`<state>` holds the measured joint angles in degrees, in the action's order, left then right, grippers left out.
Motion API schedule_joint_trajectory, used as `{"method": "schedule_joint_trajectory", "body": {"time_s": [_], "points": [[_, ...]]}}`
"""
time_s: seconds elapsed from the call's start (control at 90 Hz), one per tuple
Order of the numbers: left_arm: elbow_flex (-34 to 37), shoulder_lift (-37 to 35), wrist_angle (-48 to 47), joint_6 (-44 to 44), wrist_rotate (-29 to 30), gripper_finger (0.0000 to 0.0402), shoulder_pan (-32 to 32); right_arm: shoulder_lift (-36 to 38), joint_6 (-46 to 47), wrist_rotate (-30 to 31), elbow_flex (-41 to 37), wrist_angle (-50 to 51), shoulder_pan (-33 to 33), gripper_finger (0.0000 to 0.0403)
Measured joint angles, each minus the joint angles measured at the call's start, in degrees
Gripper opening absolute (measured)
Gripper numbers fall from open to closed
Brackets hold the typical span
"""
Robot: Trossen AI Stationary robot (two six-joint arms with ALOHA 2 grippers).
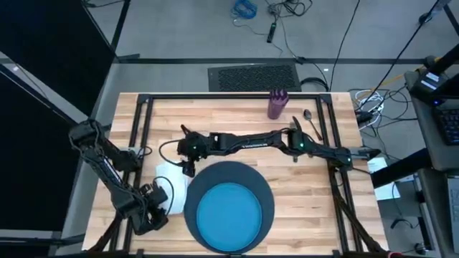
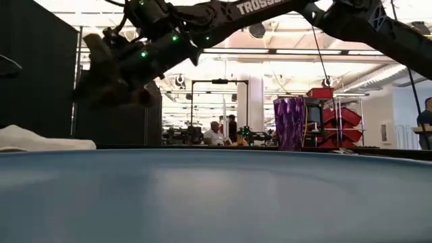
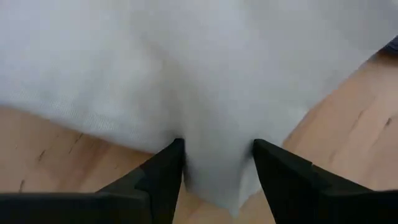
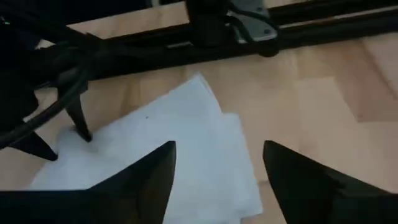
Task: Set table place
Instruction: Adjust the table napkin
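1. The place is half laid near the front edge of the surface (image 1: 301,193): a blue plate (image 1: 229,217) sits centred inside a dark grey charger (image 1: 228,172), and a white napkin (image 1: 172,188) lies flat just beside the charger's left rim, probably where a fork would later rest.
2. The left hand (image 1: 159,203) is at the napkin's near-left edge. Its wrist view shows the two dark fingers (image 3: 158,177) standing apart with a fold of the cloth between them, so it looks to be pinching or about to pinch that edge, likely to square or drag the napkin; I judge it parted rather than clamped.
3. The right hand (image 1: 188,166) reaches across the surface to hover above the napkin's far edge. Its fingers (image 4: 146,180) are spread wide with nothing between them, probably ready to pin or straighten the opposite side.
4. The purple cup (image 1: 277,104) stands upright near the back edge, well apart from the charger; a spoon (image 1: 313,123) lies just beside it to the right. No fork can be made out, but what looks like a knife lies left of the spoon, partly hidden under the right arm.
5. Room for moving: the napkin is hemmed in by the charger's rim on the right and the left arm on the other side, while bare wood to the right of the charger is open for cutlery and cup.
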<state>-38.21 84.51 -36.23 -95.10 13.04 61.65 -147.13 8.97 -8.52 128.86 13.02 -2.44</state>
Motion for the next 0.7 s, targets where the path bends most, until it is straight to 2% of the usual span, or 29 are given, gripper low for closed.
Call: {"method": "schedule_joint_trajectory", "body": {"time_s": [0.089,0.367,0.5,0.7], "points": [[-0.43,0.04,0.20,0.95,-0.12,0.0182,0.39,-1.01,-0.62,-2.66,0.00,-1.43,-0.55,0.0239],[-0.76,0.02,0.63,2.84,-2.95,0.0182,1.15,-5.15,-4.11,-5.39,0.00,-6.43,-1.00,0.0240],[-0.87,0.00,-3.23,2.45,-7.19,0.0182,1.16,-6.68,-4.26,-5.44,-0.01,-7.76,-1.02,0.0240],[-0.84,0.00,-5.38,2.63,-8.88,0.0182,1.52,-6.60,-3.63,-5.41,-0.02,-8.57,-1.00,0.0239]]}}
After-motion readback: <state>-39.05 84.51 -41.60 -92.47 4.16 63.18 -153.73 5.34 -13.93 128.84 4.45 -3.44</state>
